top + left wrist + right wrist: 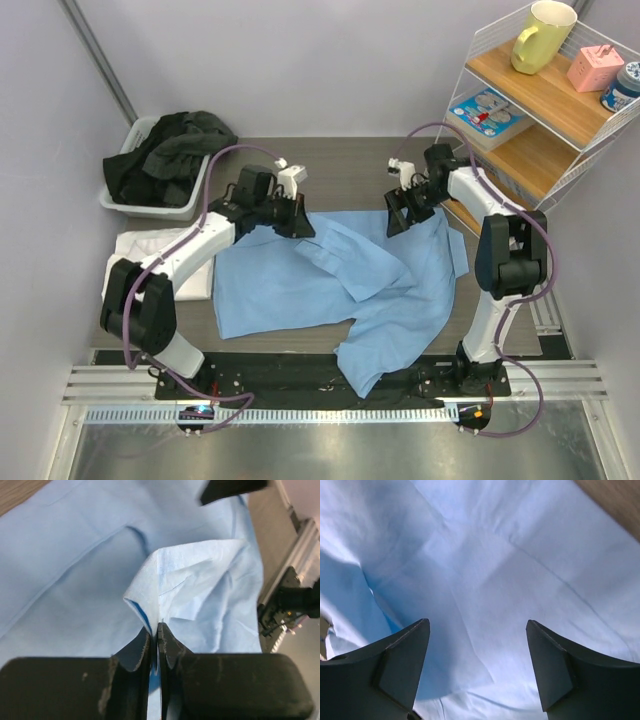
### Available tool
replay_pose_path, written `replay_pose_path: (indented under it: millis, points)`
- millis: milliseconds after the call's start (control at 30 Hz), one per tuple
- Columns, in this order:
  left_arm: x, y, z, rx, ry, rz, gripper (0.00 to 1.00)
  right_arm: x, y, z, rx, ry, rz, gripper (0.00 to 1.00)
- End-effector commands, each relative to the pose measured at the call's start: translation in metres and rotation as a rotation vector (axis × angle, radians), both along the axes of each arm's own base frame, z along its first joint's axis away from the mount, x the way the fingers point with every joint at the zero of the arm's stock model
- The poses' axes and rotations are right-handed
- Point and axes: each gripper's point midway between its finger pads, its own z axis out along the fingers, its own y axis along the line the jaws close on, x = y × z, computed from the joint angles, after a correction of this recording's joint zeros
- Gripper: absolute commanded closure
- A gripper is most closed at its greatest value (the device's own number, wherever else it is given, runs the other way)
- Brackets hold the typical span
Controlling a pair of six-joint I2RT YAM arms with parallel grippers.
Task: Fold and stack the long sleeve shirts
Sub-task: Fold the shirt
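Wooden table (350, 165): your left gripper (158, 627) pinches the half-spread blue shirt (290, 290), right gripper (477, 625) gapes empty; white shirt (135, 245) looks folded, more remain.

Bare worktop (345, 160) runs along the far edge, an open lane between the bin (148, 206) of dark clothes (170, 150) at the far left corner and the wire shelf (545, 100) on the right. The blue shirt (330, 290) covers the middle and near side. A folded white shirt (135, 243) fills the left edge. Walls (40, 150) close in on the left, far and right sides.
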Motion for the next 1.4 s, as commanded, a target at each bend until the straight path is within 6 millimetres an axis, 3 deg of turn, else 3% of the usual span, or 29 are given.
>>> replay_pose_path:
  millis: [0, 67, 267, 367, 400, 500, 600, 733, 967, 1233, 1267, 1300, 1367]
  points:
    - [0.027, 0.035, -0.022, 0.023, 0.030, 0.133, 0.91, -0.032, -0.018, 0.017, -0.044, 0.046, 0.069, 0.16]
    - [0.036, 0.050, -0.033, 0.031, 0.057, 0.176, 0.91, -0.042, -0.019, 0.016, -0.045, 0.060, 0.084, 0.16]
    - [0.045, 0.073, -0.052, 0.024, 0.116, 0.221, 0.93, -0.044, -0.026, 0.012, -0.050, 0.059, 0.086, 0.16]
    - [0.039, 0.070, -0.059, 0.014, 0.115, 0.169, 0.84, -0.044, -0.029, 0.011, -0.049, 0.061, 0.085, 0.15]
    - [0.038, 0.068, -0.061, 0.003, 0.126, 0.158, 0.75, -0.046, -0.028, 0.013, -0.042, 0.063, 0.085, 0.15]
    - [0.038, 0.064, -0.069, -0.019, 0.163, 0.155, 0.64, -0.050, -0.024, 0.018, -0.013, 0.072, 0.081, 0.15]
    - [0.041, 0.058, -0.075, -0.043, 0.191, 0.154, 0.58, -0.057, -0.023, 0.017, -0.003, 0.103, 0.067, 0.15]
    - [0.046, 0.058, -0.103, -0.019, 0.249, 0.161, 0.55, -0.071, -0.027, 0.007, -0.026, 0.140, 0.070, 0.16]
    - [0.049, 0.053, -0.126, -0.020, 0.302, 0.140, 0.50, -0.089, -0.033, -0.009, -0.056, 0.176, 0.082, 0.14]
    - [0.040, 0.042, -0.119, -0.083, 0.314, 0.082, 0.58, -0.090, -0.033, -0.023, -0.057, 0.208, 0.076, 0.18]
    - [0.040, 0.041, -0.118, -0.089, 0.311, 0.077, 0.62, -0.091, -0.034, -0.024, -0.057, 0.212, 0.074, 0.19]
    - [0.041, 0.041, -0.114, -0.093, 0.305, 0.074, 0.76, -0.090, -0.033, -0.026, -0.053, 0.212, 0.073, 0.20]
    - [0.040, 0.039, -0.106, -0.109, 0.290, 0.061, 0.89, -0.090, -0.032, -0.025, -0.050, 0.213, 0.071, 0.24]
